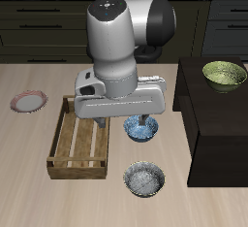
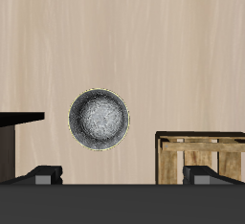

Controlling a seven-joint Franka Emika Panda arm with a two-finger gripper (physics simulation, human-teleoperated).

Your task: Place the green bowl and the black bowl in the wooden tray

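The wooden tray (image 1: pixel 85 139) is seen lying on the table (image 1: pixel 39 192), and only its bare slatted bottom shows where the arm does not cover it; no bowl is seen inside it. The black bowl (image 1: pixel 143 179) is set on the table near the front edge, at about four o'clock from the tray and well apart from it, and its speckled grey inside holds nothing. In the wrist view the same black bowl (image 2: pixel 99 119) is shown free on bare wood, with a tray corner (image 2: pixel 201 156) near it. The green bowl (image 1: pixel 224 74) is placed on the dark raised cabinet (image 1: pixel 218 124), at about two o'clock from the tray, and it appears empty. A blue-and-white bowl (image 1: pixel 141 128) is partly hidden beneath the gripper (image 1: pixel 139 124), just beside the tray's long side. A pink-rimmed plate (image 1: pixel 29 101) is found at ten o'clock from the tray. The jaws are seen spread wide, with nothing held between them. Open tabletop is left around the black bowl.
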